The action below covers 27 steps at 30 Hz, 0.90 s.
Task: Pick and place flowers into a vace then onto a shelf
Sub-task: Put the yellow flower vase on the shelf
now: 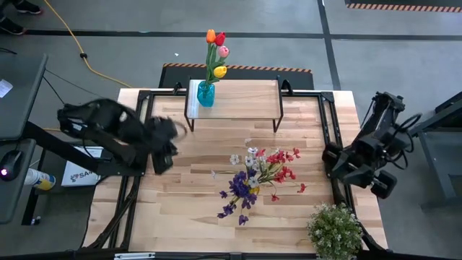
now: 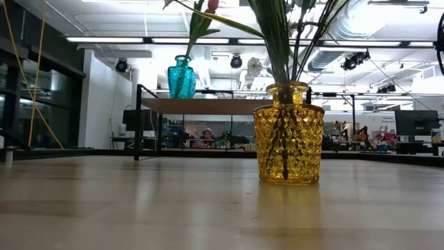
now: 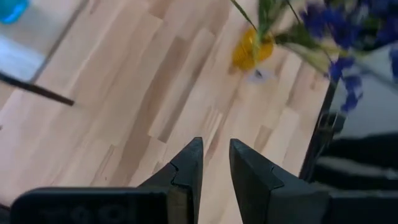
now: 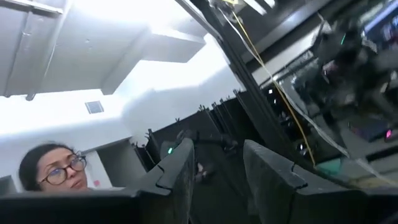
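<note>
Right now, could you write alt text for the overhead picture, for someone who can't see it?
Seen from above, a blue vase of tulips stands on a small shelf at the table's far edge, while a bunch of red, purple and white flowers sits mid-table. The left gripper hangs near the shelf; the right gripper waits at the table's side.

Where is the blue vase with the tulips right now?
The blue vase stands on the shelf at its left end, at the table's far edge in the high view, tulips upright in it, well behind the yellow vase mid-table.

Partial "SA" on white box [image 1: 76, 173].
</note>
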Motion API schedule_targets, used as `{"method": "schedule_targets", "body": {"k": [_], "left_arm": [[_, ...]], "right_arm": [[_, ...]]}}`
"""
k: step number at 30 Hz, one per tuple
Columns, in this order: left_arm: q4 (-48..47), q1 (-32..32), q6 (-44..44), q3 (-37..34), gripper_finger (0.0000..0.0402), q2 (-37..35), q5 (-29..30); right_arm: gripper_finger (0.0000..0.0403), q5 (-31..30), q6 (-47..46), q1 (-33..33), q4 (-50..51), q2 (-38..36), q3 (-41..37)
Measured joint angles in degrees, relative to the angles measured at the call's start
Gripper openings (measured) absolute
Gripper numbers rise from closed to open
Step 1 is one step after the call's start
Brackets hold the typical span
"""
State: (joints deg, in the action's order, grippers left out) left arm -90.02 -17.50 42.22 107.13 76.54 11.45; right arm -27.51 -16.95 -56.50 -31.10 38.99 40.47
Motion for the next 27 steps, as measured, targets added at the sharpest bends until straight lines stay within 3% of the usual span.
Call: {"method": "schedule_targets", "body": {"k": [4, 14, 27], "left_arm": [[0.0, -6.8, 0.7, 0.0, 0.0112, 3.2, 4.5], [0.0, -20.0, 12.0, 0.0, 0.0112, 10.6, 15.7], [0.0, -29.7, 32.8, 0.0, 0.0112, 21.6, 24.1]], "right_arm": [[0.013, -0.1, 3.8, -0.2, -2.3, 0.0, 0.0], [0.013, 1.0, 5.8, -0.2, -3.5, 0.0, 0.0], [0.013, 6.8, 14.5, -0.2, -10.5, -0.2, 0.0]]}}
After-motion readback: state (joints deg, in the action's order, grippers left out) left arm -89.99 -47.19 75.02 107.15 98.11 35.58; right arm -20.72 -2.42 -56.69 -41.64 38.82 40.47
